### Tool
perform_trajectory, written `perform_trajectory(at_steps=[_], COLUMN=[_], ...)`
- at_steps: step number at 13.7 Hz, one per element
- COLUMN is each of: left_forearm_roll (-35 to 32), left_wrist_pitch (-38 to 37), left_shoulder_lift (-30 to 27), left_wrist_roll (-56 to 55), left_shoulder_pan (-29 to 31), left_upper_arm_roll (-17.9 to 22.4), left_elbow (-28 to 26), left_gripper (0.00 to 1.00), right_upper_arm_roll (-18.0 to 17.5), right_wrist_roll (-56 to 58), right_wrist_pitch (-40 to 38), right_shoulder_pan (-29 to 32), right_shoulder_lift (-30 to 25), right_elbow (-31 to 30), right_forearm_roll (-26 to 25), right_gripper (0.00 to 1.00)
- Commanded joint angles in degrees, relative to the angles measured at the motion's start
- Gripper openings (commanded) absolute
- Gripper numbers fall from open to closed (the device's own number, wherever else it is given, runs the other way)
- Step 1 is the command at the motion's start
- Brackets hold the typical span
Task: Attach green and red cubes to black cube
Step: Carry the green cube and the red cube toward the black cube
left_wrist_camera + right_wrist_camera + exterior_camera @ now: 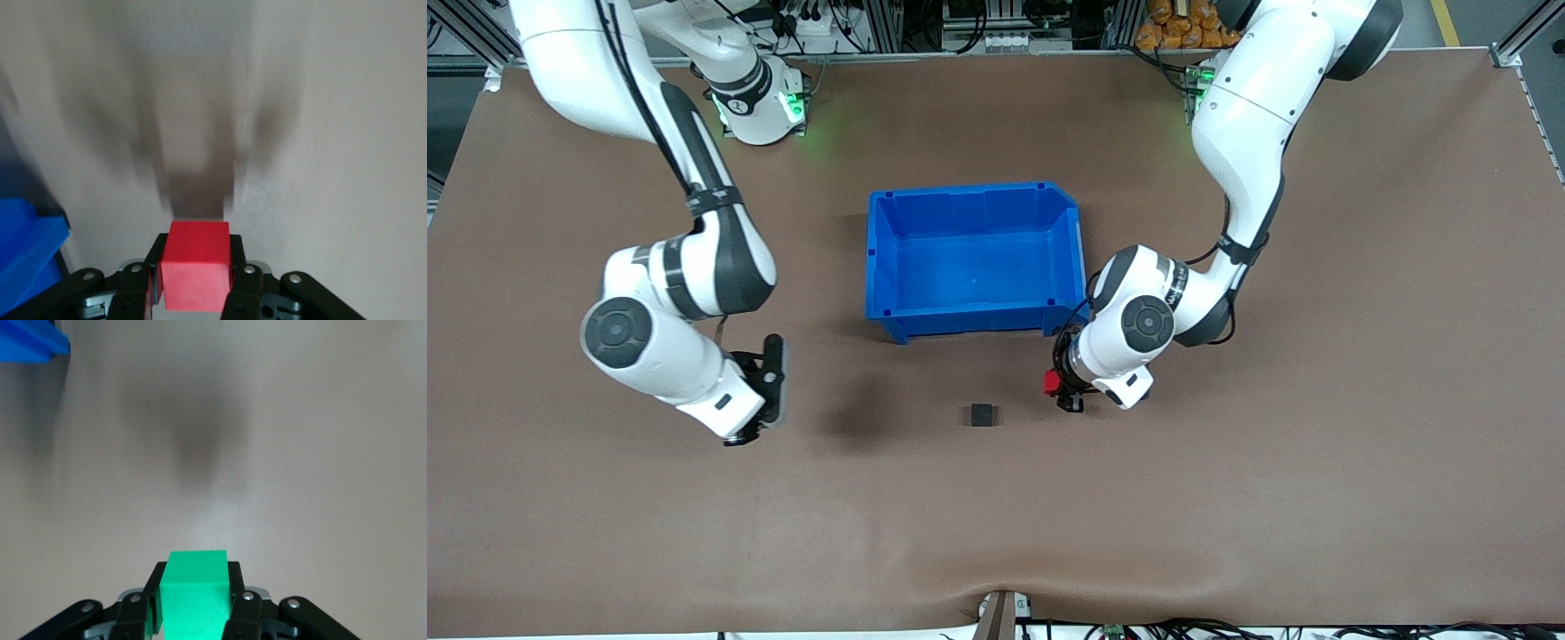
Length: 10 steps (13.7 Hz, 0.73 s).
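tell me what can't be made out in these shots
- Green cube: in the front view the right claw and wrist hide it; only the right wrist view shows it.
- Red cube: in the front view the left claw covers most of it.
- Black cube: absent from both wrist views.
- Blue bin: cut off by the edge in both wrist views.
- Table in the left wrist view: smeared by blur.

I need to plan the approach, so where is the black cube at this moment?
In the front view the black cube lies alone on the table, nearer to the camera than the blue bin, beside the left gripper holding the red cube.
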<state>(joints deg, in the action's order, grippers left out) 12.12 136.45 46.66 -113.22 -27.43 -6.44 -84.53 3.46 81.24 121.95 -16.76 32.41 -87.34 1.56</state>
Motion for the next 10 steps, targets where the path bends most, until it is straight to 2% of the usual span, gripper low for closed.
perform_trajectory(at_steps=[1,10], left_forearm_roll=[1.15,1.06], left_wrist_pitch=[0.22,1.19], left_shoulder_lift=[3.08,8.36], left_wrist_roll=[-1.83,-1.48], left_shoulder_pan=[-1.4,-2.98], left_upper_arm_roll=[0.29,0.99], left_elbow=[4.54,11.66], left_gripper=[0.0,0.0], right_upper_arm_roll=[0.5,0.58], right_wrist_roll=[-4.67,-19.53], right_wrist_pitch=[-0.58,1.87], right_shoulder_pan=[-3.35,-11.27], right_shoulder_lift=[3.44,9.86], right_elbow=[4.36,9.38], right_forearm_roll=[0.46,0.37], right_gripper=[0.0,0.0])
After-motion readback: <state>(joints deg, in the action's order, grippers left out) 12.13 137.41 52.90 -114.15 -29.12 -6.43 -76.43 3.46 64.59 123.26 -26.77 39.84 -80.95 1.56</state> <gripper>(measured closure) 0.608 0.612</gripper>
